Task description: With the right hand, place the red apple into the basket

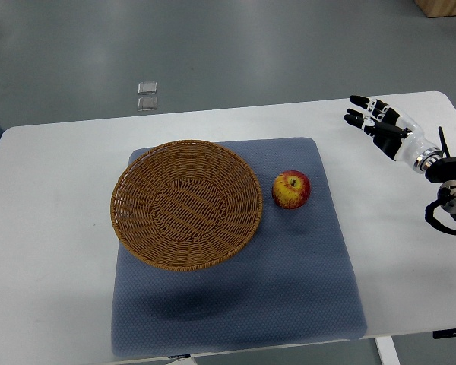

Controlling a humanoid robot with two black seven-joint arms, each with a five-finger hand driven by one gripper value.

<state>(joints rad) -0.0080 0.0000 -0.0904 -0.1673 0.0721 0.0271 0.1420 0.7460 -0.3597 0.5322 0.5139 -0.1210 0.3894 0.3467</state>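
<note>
A red apple [290, 189] with a yellow patch sits on the blue-grey mat [289, 281], just right of the round wicker basket [186, 204]. The basket holds nothing. My right hand [368, 118] hovers over the white table's far right part, well up and to the right of the apple. Its black-tipped fingers are stretched out and spread, holding nothing. The left arm does not show.
The white table [53, 228] carries the mat in its middle. Its right edge runs close to my right forearm [441, 171]. Two small clear squares [147, 96] lie on the grey floor beyond the table's far edge.
</note>
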